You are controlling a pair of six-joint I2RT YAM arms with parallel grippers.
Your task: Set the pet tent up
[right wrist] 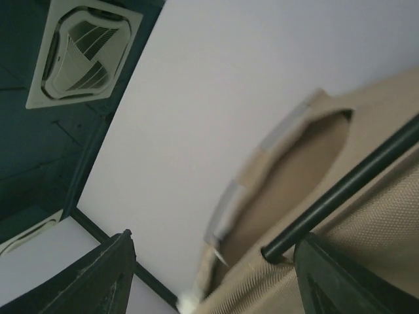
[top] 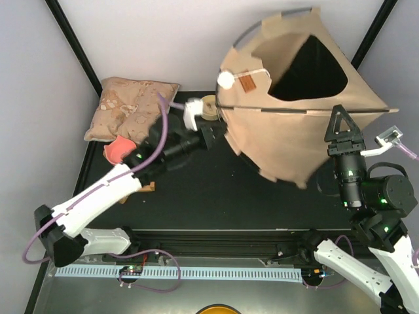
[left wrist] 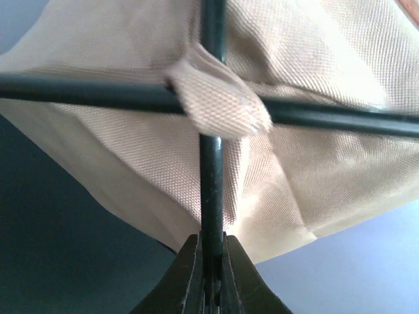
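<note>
Top view, hidden behind the left arm (top: 98, 196): part of a red object (top: 116, 151), kind unclear, and part of a small brown piece (top: 150, 188). Cut off by the bottom edge: a yellow round item (top: 213, 309). Left wrist view, blurred at the crossing of the poles (left wrist: 211, 176): a fabric loop (left wrist: 219, 101); pole ends out of frame. Right wrist view, cut by the bottom edge, too blurred to name: a white spot (right wrist: 188, 305).

There is one tan pet tent (top: 288, 131) on one black desk (top: 216, 196). It carries one white ball (top: 226, 80) and one brown label patch (top: 247, 84). Two black poles (left wrist: 98, 95) cross in the left wrist view. Also here are one patterned pillow (top: 127, 108), one pink dish-like thing (top: 118, 150), one tan spool (top: 209, 106), and one small brown piece (top: 149, 188). There are two grippers: the left gripper (left wrist: 211, 245) and the right gripper (right wrist: 213, 245).
</note>
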